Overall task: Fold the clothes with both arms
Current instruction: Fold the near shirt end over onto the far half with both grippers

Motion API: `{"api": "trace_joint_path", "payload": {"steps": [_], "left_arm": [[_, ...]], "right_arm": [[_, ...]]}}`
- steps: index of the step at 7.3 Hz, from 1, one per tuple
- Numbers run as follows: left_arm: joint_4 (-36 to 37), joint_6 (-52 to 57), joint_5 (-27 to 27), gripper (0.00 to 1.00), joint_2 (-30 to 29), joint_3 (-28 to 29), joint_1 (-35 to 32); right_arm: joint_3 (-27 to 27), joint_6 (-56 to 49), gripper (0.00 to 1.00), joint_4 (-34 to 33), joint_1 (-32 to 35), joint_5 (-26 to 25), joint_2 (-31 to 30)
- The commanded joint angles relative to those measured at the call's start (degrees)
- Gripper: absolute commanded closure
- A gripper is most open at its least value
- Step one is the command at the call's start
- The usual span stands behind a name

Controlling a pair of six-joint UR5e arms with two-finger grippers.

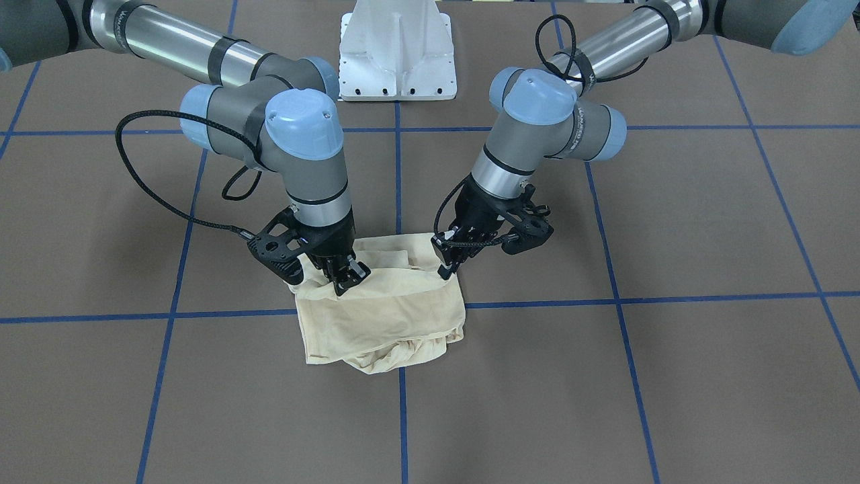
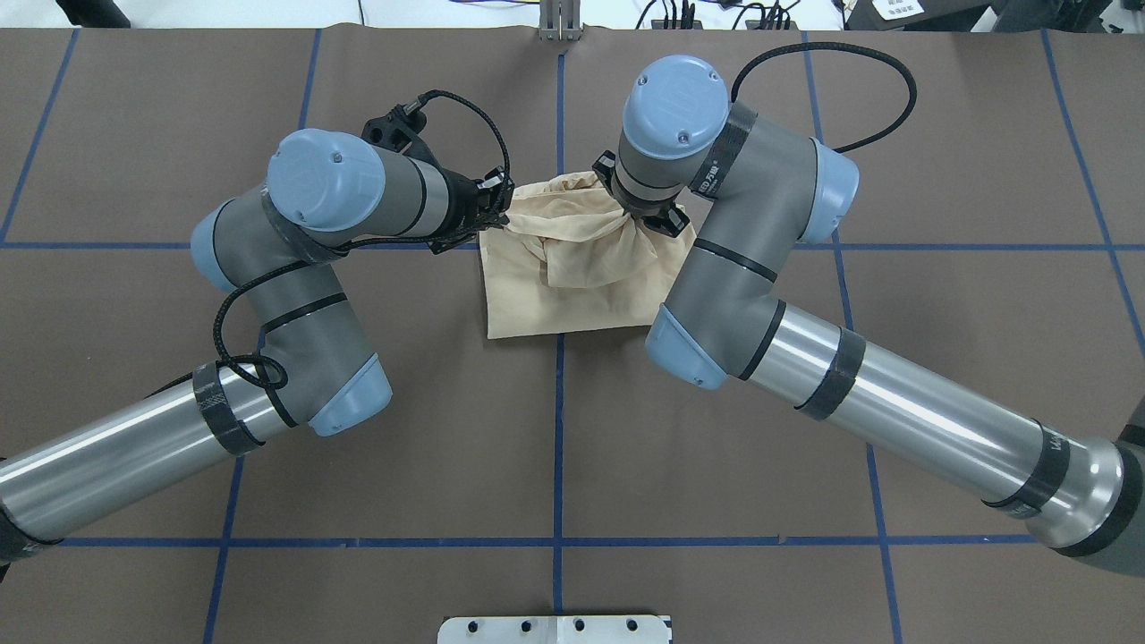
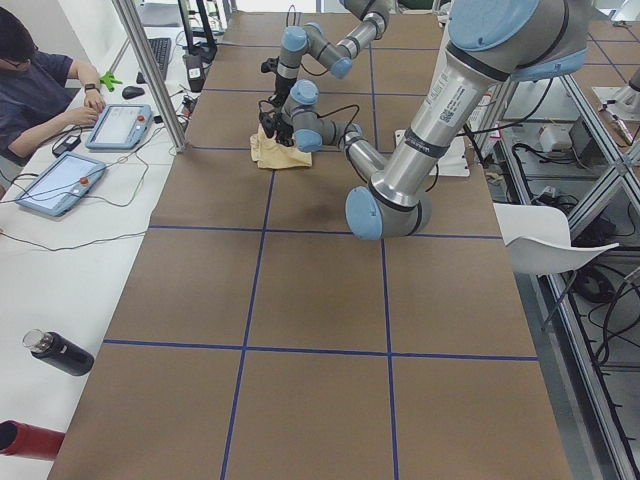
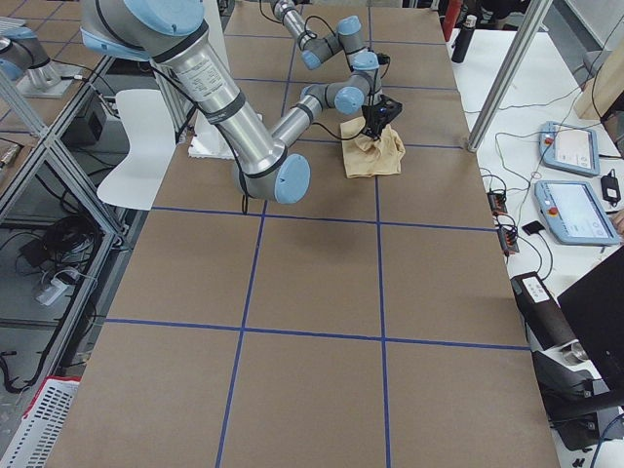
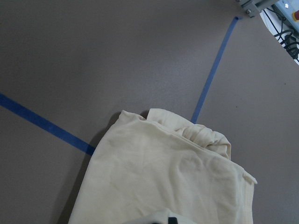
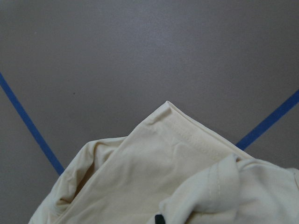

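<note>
Seen from the front camera, the shirt [image 1: 383, 309] lies folded on the table [image 1: 605, 390] over a blue tape crossing, its rumpled end nearest. Farther back, at its 10 o'clock, the right gripper [image 1: 348, 274] is clenched on bunched cloth (fabric gathers into it). At 2 o'clock the left gripper [image 1: 445, 270] pinches the right-hand end of the raised fold.

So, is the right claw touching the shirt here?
Touching. The front-facing view shows the right claw pressed into the shirt, with fabric bunched around it. In the overhead view, the cloth gathers up to it.
</note>
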Motion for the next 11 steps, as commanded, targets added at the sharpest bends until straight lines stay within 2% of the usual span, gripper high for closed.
{"api": "trace_joint_path", "payload": {"steps": [1, 5, 7, 10, 11], "left_arm": [[-1.05, -0.18, 0.0, 1.0, -0.77, 1.67, -0.06], [-3.16, 0.08, 0.0, 1.0, -1.56, 5.27, -2.34], [-8.42, 0.09, 0.09, 1.0, -1.65, 9.93, -2.44], [-8.36, -0.53, 0.09, 1.0, -3.23, 10.03, -2.44], [-8.36, -0.62, 0.0, 1.0, -3.5, 9.94, -2.35]], "right_arm": [[-2.71, -0.18, 1.0, 1.37, 0.06, -0.02, 1.2], [-5.6, -0.71, 1.0, 2.07, 1.29, 0.42, 2.43], [-10.25, -0.71, 1.0, 7.51, 1.47, 0.42, 2.43], [-10.27, -0.53, 1.0, 7.52, 1.47, 0.51, 3.75], [-10.27, -0.62, 0.82, 7.52, 1.38, 0.51, 3.84]]}}
